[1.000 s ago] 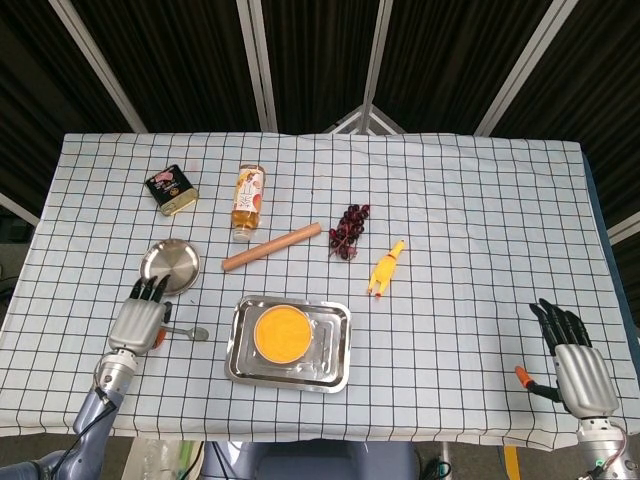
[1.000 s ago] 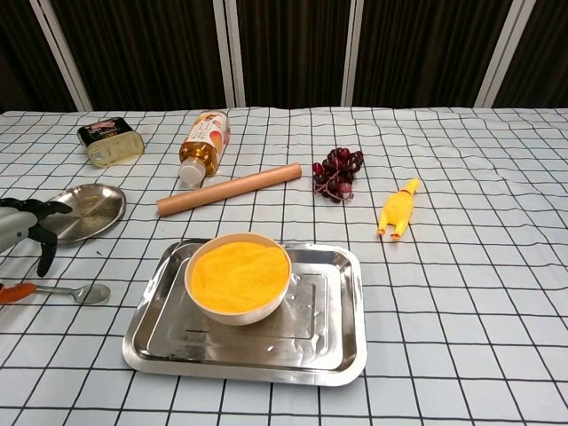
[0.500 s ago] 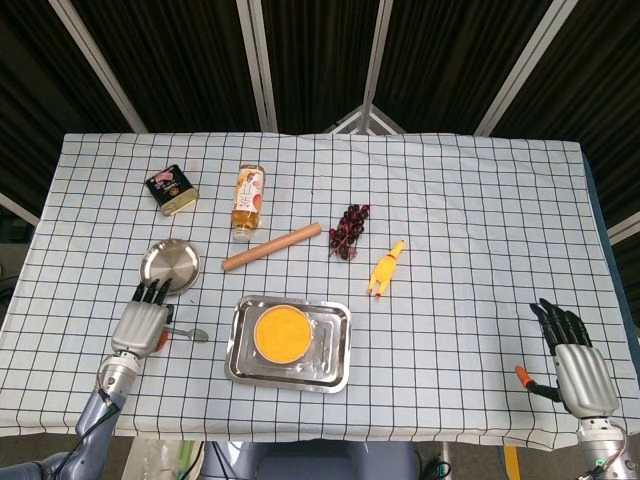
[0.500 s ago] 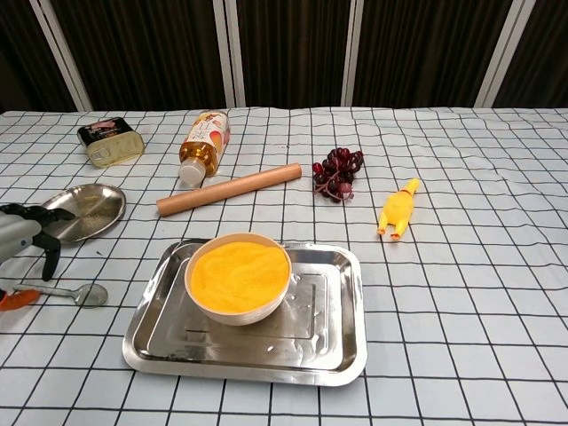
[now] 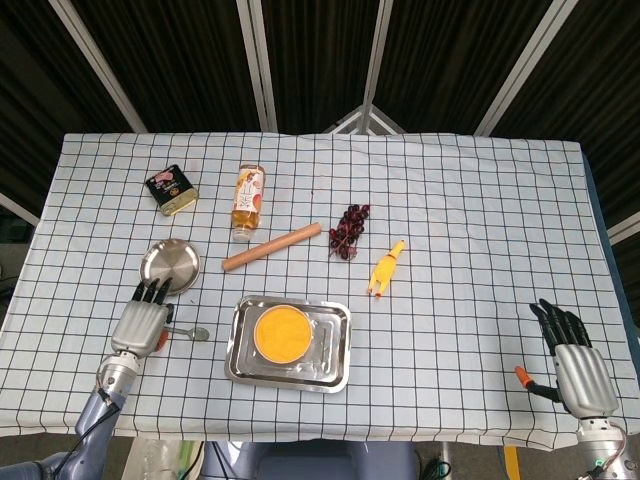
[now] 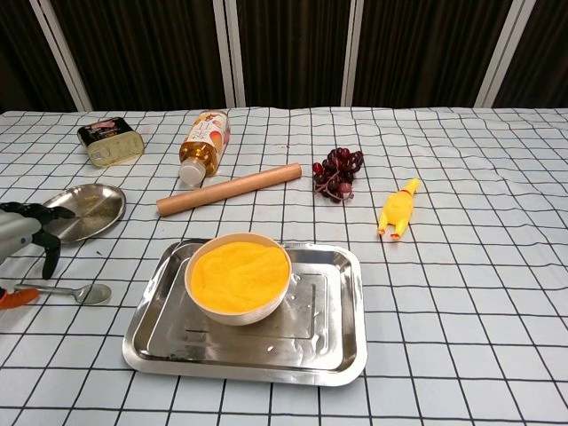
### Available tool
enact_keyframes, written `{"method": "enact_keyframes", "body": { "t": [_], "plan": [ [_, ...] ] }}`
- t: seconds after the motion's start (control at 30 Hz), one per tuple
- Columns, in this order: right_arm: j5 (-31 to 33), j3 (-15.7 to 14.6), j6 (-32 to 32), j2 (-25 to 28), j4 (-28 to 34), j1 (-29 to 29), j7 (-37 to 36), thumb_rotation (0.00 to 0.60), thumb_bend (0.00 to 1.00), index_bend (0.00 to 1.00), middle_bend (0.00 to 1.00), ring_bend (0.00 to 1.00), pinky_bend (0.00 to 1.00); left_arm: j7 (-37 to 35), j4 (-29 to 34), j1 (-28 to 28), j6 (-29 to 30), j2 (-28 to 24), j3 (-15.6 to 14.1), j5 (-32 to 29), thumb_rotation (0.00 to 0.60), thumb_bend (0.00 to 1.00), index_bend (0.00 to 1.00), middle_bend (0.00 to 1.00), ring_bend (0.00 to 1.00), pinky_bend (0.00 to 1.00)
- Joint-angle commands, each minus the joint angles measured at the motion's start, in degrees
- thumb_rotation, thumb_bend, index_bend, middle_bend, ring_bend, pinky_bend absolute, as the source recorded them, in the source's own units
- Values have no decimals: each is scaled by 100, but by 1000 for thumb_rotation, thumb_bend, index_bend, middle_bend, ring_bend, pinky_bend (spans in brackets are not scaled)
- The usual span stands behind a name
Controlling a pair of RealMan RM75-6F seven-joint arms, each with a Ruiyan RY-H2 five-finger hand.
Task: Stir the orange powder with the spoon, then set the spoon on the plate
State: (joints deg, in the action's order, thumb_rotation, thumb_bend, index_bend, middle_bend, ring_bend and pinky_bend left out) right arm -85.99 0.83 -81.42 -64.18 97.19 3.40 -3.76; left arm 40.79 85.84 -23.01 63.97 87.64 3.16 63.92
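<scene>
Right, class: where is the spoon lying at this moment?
In both views the spoon lies on the table at the left, between the left hand and the tray, just in front of the plate.

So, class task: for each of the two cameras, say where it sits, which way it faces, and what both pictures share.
Head view: high, looking down on the table; left hand and right hand show.
Chest view: low at the near edge, facing across; only the left hand's fingers show.
Shared: bowl of orange powder, spoon, plate.

Checked table [image 5: 480, 200] with tray [image 5: 335, 350], plate [image 5: 170, 266], spoon [image 5: 188, 332], bottle [image 5: 248, 202]
</scene>
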Motion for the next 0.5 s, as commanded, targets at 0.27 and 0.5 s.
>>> {"method": "enact_keyframes", "body": {
  "t": [0.27,0.5],
  "plan": [
    [6,2,8,3,-7,2,-11,600,317,0,0,0,0,13,-77,-33,8,60,-32,-77,600,479,495,0,0,0],
    [11,-1,14,3,0,0,-3,600,317,0,0,0,0,16,-99,-58,-5,92,-71,-93,600,501,541,0,0,0]
  ]
}}
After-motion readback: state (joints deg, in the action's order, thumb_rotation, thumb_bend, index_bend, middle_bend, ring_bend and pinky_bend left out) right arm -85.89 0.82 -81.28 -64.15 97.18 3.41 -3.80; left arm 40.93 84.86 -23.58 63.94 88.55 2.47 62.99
